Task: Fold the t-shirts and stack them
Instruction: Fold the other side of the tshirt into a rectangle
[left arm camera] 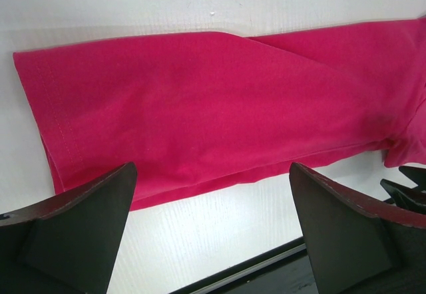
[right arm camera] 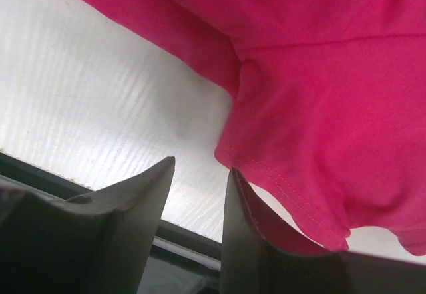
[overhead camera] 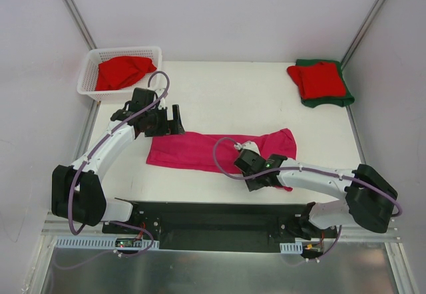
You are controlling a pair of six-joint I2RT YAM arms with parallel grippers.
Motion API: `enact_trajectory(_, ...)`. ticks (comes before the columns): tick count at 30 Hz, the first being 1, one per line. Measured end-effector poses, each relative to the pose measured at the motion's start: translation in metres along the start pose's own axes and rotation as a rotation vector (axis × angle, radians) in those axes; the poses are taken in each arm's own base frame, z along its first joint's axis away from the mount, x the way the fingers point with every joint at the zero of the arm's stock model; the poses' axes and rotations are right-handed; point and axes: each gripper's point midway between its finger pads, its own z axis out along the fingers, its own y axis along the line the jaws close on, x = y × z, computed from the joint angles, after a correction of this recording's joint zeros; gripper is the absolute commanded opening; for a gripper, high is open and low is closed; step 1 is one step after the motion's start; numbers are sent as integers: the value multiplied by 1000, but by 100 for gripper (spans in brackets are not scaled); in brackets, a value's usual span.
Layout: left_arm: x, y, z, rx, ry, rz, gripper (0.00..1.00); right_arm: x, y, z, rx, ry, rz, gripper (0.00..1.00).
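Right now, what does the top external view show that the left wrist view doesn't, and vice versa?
Only top external: the white basket holding a red shirt, a folded red shirt on a dark green shirt far right, and the right gripper by the pink shirt. Only left wrist: its stitched hem up close. Both: the pink shirt folded into a strip, the open left gripper near it.

We're in a robot lab cell: white walls (overhead camera: 219, 14), metal posts (overhead camera: 70, 8) in the upper corners, left arm (overhead camera: 110, 144) and right arm (overhead camera: 313, 174) on a black plate (overhead camera: 219, 221).
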Motion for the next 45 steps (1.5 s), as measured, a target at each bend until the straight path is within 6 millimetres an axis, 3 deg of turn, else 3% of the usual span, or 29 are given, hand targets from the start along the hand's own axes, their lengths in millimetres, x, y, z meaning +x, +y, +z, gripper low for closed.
enact_trajectory(9, 0, 0, 0, 1, -1, 0, 99, -11, -2, -8, 31, -42, -11, 42)
enact_trajectory(22, 2, 0, 0, 0, 1, 0, 99, -1, -6, 11, 122, -3, -57, 40)
enact_trajectory(34, 4, 1, 1, -2, 6, -2, 99, -10, -9, 15, 200, -32, -49, 34)
enact_trajectory(40, 4, 1, 1, -2, 6, -2, 99, -13, -13, 17, 245, -36, -42, 25)
enact_trajectory(45, 4, 1, 1, -2, 6, -2, 99, -11, -15, 17, 259, -32, -33, 6)
